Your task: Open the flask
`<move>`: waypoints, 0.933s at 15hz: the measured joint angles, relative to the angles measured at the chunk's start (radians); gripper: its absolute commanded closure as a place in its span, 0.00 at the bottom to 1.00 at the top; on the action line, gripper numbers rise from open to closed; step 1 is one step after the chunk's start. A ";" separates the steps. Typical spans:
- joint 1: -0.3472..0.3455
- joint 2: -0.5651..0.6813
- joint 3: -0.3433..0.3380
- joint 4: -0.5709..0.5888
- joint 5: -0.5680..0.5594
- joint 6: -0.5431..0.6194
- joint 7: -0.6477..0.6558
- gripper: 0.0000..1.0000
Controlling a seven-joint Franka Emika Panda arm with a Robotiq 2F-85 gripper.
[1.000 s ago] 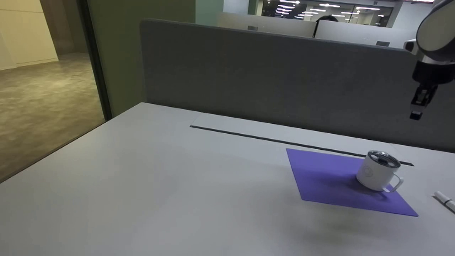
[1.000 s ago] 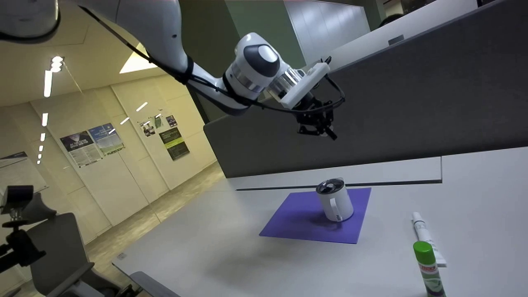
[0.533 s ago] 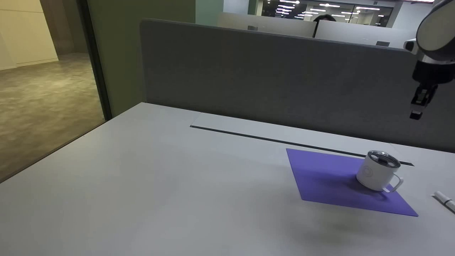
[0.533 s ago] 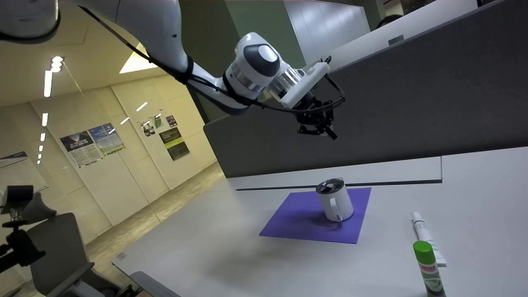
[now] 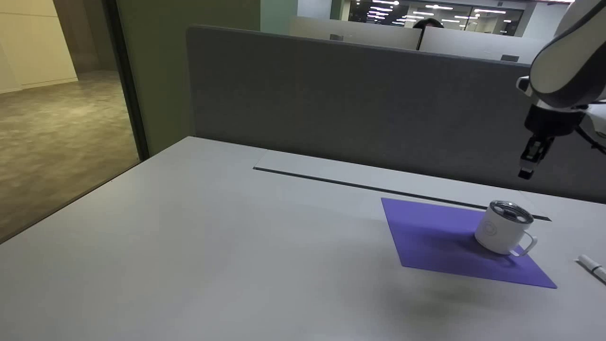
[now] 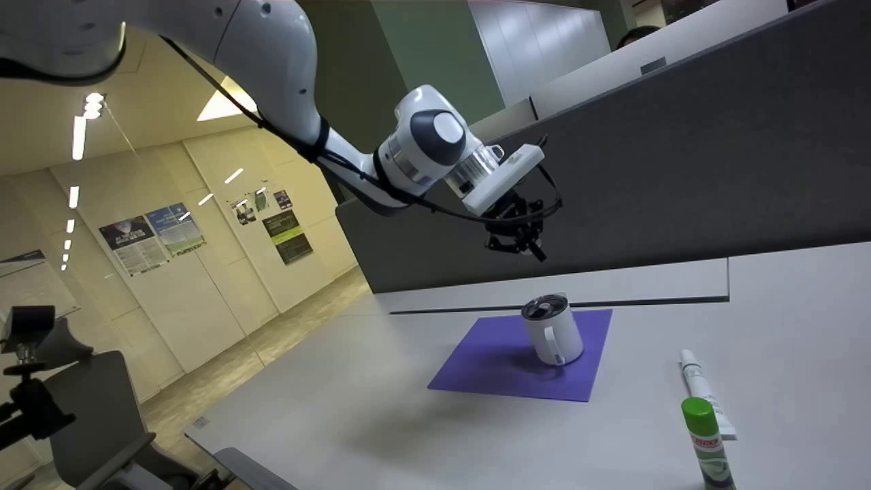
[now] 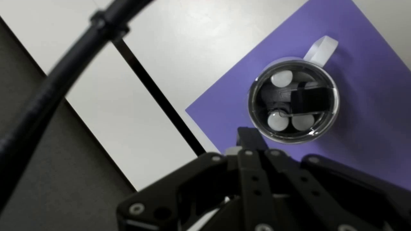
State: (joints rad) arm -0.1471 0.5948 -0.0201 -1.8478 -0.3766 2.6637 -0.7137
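Observation:
The flask [image 5: 502,232] is a white mug-shaped cup with a side handle and a clear lid. It stands upright on a purple sheet in both exterior views [image 6: 554,337]. In the wrist view its round lid [image 7: 293,101] shows from above, with a black slider and pale round spots. The lid is on. My gripper [image 5: 525,174] hangs in the air above the flask, apart from it, as an exterior view [image 6: 534,250] also shows. In the wrist view the gripper's fingertips [image 7: 252,138] are together with nothing between them, beside the lid's rim in the picture.
The purple sheet [image 5: 426,237] lies on the white desk [image 5: 213,246]. A grey partition [image 6: 680,156] rises behind the arm. A white tube [image 6: 704,395] and a green-capped stick [image 6: 708,435] are to one side. A black cable [image 7: 64,73] crosses the wrist view.
My arm and gripper have moved down toward the flask, and leftward in both exterior views, mostly in the last half second. The flask has not moved.

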 measured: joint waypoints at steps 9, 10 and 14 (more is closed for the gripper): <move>-0.023 0.082 0.043 -0.002 0.086 -0.013 -0.057 1.00; -0.026 0.087 0.044 -0.002 0.089 -0.016 -0.060 1.00; -0.037 0.103 0.052 -0.002 0.108 -0.032 -0.080 1.00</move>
State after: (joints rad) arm -0.1843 0.6974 0.0322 -1.8501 -0.2690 2.6314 -0.7938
